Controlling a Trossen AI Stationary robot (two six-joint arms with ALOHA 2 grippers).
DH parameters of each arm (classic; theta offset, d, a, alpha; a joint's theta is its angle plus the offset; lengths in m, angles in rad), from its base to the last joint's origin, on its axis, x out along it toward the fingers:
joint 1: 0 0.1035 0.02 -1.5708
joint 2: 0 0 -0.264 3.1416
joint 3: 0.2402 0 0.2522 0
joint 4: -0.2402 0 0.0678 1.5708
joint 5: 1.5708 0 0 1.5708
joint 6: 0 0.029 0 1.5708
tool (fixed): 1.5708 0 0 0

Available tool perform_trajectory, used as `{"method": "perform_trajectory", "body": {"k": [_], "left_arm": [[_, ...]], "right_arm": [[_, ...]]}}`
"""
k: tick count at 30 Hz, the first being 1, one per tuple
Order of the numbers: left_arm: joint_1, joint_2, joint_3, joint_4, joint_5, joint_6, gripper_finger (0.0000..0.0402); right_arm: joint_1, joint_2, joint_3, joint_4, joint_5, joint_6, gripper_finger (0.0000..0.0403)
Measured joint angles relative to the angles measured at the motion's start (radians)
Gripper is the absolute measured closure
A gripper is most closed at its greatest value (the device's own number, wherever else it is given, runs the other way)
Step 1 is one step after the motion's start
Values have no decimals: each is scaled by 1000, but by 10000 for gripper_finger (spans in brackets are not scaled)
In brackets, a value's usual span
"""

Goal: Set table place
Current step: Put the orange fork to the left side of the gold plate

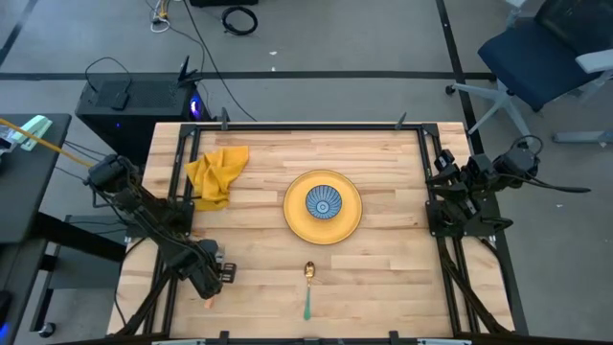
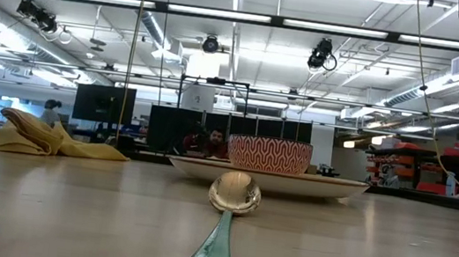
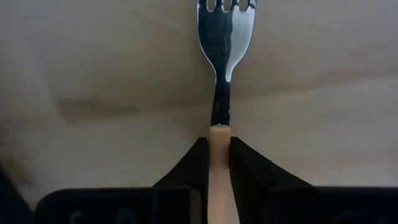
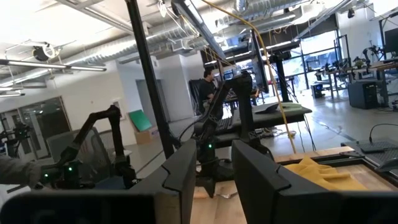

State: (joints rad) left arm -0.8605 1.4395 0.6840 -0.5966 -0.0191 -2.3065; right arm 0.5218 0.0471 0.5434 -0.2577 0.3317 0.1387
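Observation:
My left gripper (image 1: pixel 218 275) is low over the table's (image 1: pixel 383 278) near left part, shut on a fork (image 3: pixel 225 37) with a metal head and a tan handle. A yellow plate (image 1: pixel 323 226) holding a blue patterned bowl (image 1: pixel 324 202) sits at the table's middle. A spoon (image 1: pixel 308 273) with a green handle (image 1: pixel 307 305) lies flat in front of the plate. A crumpled yellow napkin (image 1: pixel 218 174) lies at the far left. My right gripper (image 4: pixel 214 180) waits open and empty by the right edge. My left gripper pinches the fork's tan handle (image 3: pixel 219 134) between its two fingers, at the end next to the dark neck. The fingers come from above, one on each side of the handle and across it. The head points away past the fingertips. I cannot tell whether the fork rests on the wood.
Black frame rails (image 1: pixel 177 192) run along the table's left and right sides. In the low view the spoon (image 2: pixel 234 191) lies in front of the plate (image 2: pixel 267 178) and bowl (image 2: pixel 269 154), with the napkin (image 2: pixel 42 135) to the left. A black desk (image 1: pixel 29 192) stands left of the table.

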Motion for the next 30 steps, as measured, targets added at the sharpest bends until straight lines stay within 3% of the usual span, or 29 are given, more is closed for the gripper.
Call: {"method": "perform_trajectory", "body": {"k": [8, 15, 20, 25, 30], "left_arm": [[79, -6, 188, -80, -13, 167, 355], [178, -7, 527, -399, -68, 374, 355], [268, -7, 801, -680, -204, 505, 355], [426, -8, 1025, -894, -316, 650, 355], [667, -9, 1144, -934, -354, 844, 355]], "right_arm": [[0, 0, 0, 0, 0, 0, 293], [0, 0, 0, 0, 0, 0, 293], [0, 0, 0, 0, 0, 0, 293], [0, 0, 0, 0, 0, 0, 293], [0, 0, 0, 0, 0, 0, 293]]}}
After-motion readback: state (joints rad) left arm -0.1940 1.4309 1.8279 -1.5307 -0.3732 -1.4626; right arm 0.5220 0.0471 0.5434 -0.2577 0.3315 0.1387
